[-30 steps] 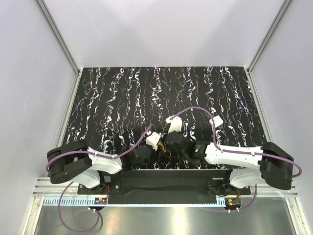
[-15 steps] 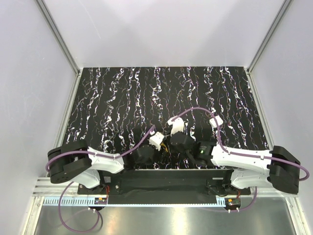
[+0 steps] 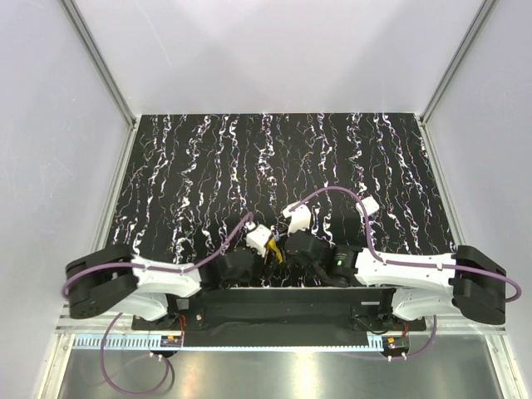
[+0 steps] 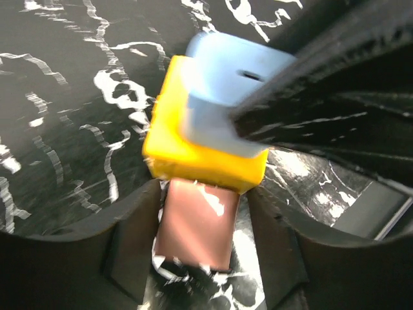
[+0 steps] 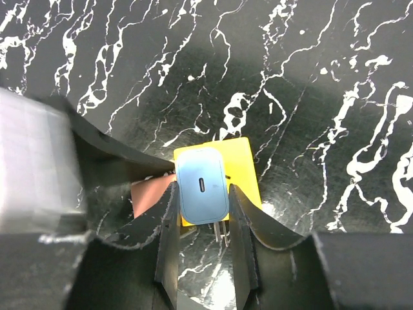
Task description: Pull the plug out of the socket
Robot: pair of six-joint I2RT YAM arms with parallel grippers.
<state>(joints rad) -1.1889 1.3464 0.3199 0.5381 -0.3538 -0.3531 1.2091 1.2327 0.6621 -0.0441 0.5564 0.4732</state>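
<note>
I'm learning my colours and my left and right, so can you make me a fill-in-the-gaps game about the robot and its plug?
The plug is light ____.
The socket behind it is bright ____.
The gripper squeezing the plug is the robot's ____ one.
The table is black with ____ streaks.
Missing words: blue, yellow, right, white.

Yellow socket (image 5: 242, 155), pale-blue plug (image 5: 202, 184)

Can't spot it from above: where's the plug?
In the right wrist view, low centre, the blue plug sits against the yellow socket, between the fingers of the right gripper.
</note>
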